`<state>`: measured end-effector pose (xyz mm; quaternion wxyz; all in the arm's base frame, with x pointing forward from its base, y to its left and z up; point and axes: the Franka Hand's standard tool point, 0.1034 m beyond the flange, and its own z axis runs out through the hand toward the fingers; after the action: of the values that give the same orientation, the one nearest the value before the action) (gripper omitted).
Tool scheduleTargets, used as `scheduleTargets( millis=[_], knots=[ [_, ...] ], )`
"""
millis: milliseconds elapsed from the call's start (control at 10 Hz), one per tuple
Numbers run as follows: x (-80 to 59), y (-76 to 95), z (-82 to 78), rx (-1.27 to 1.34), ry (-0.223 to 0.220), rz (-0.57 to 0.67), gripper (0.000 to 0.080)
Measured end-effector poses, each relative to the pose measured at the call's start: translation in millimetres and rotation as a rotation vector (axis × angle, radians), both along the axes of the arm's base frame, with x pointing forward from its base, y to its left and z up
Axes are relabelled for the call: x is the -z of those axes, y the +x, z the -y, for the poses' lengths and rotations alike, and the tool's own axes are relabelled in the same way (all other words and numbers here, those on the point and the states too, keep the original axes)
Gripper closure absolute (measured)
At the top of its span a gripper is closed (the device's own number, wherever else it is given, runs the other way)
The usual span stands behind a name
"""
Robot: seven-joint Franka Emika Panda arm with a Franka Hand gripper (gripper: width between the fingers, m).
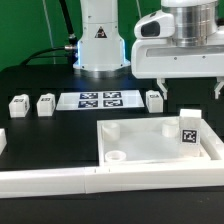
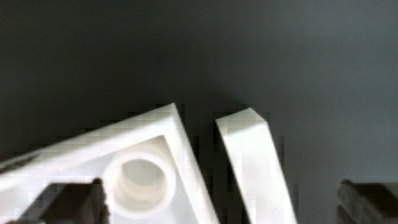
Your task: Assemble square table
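Under the spread gripper (image 1: 188, 88) lies the table top (image 1: 140, 150), untouched.

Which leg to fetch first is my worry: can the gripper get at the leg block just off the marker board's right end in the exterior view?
Probably yes. The open gripper hangs above and to the exterior view's right of that leg block, which stands clear of the marker board and the tray.
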<state>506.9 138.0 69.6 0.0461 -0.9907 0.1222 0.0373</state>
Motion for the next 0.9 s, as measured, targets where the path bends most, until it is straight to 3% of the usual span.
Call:
scheduleTargets(
  millis=[200, 400, 700, 900],
  knots=[
    [9.2, -33.5, 2.8, -0.153, 0.004, -0.029, 0.015],
    [21.0, -65.4, 20.6, -0.322, -0.005, -0.044, 0.015],
    [19.7, -62.4, 18.5, -0.282, -0.002, -0.069, 0.015],
    [20.3, -69.5, 19.1, -0.284, 0.022, -0.207, 0.015]
  ],
)
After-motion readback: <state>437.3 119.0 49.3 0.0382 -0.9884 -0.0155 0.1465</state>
